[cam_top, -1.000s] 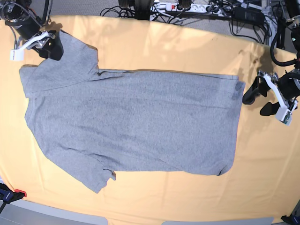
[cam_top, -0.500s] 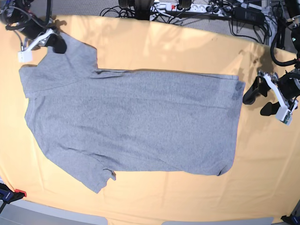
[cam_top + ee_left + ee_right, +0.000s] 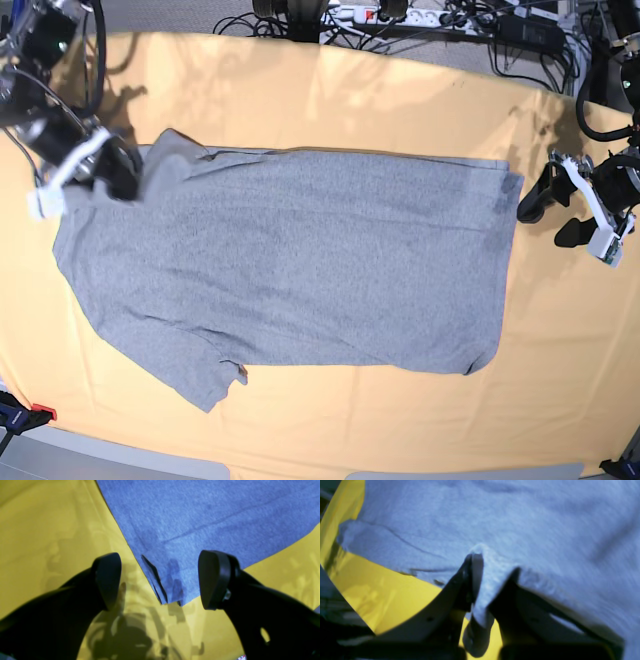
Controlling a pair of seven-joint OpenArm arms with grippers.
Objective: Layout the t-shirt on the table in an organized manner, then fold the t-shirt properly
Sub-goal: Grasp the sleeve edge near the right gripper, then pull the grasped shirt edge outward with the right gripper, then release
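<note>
The heather-grey t-shirt [image 3: 300,260] lies flat across the table [image 3: 350,90], blank side up, hem toward the right. My right gripper [image 3: 120,172] is at the shirt's far-left shoulder, shut on a pinched fold of the far sleeve [image 3: 482,562], which is drawn in over the shirt's body. The near sleeve [image 3: 195,375] lies spread out. My left gripper [image 3: 548,218] stands open just off the hem's far corner [image 3: 172,585]; in the left wrist view that corner lies between the two black fingers [image 3: 107,580] without touching them.
Cables and a power strip [image 3: 400,15] run along the table's far edge. A red-and-black clamp [image 3: 20,412] sits at the near left corner. Bare yellow cloth [image 3: 560,380] lies to the right of the hem and along the front edge.
My right gripper shut on the far sleeve and moved toward the front and slightly right, pulling the sleeve in over the shirt. The left arm stayed still.
</note>
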